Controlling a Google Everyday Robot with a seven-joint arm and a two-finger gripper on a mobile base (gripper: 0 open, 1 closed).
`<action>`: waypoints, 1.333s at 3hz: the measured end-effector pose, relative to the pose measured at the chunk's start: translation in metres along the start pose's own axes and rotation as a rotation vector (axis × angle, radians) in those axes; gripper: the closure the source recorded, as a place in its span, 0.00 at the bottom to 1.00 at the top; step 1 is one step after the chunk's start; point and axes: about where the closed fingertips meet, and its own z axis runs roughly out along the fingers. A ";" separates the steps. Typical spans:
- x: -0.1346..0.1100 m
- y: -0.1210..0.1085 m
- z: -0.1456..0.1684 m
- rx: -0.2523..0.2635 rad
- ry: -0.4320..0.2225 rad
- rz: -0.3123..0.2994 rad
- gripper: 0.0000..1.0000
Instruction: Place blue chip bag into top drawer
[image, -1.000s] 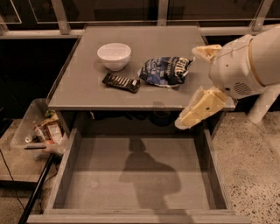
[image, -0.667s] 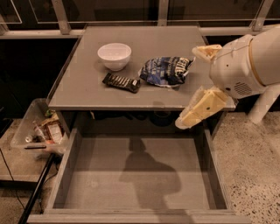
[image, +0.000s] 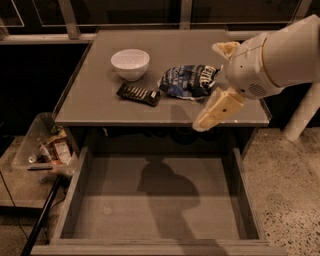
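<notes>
The blue chip bag (image: 186, 81) lies crumpled on the grey table top (image: 100, 102), right of centre. My gripper (image: 207, 86) hangs at the bag's right end, well above the table. It is open, with one pale finger (image: 223, 47) behind the bag and the other finger (image: 214, 111) over the table's front edge. It holds nothing. The top drawer (image: 125, 205) is pulled out below the table front, and its flat grey bottom is bare apart from the arm's shadow.
A white bowl (image: 130, 63) and a black snack bar wrapper (image: 138, 94) sit left of the bag. A clear plastic bin (image: 42, 145) of clutter stands on the floor to the left. A white post (image: 302, 115) stands at the right.
My gripper has shifted a little to the left, closer to the bag. The bag, bowl, wrapper and drawer have not moved.
</notes>
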 end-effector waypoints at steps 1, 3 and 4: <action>0.010 -0.028 0.018 0.073 0.056 -0.020 0.00; 0.051 -0.070 0.052 0.111 0.119 -0.037 0.00; 0.062 -0.091 0.070 0.094 0.077 -0.035 0.00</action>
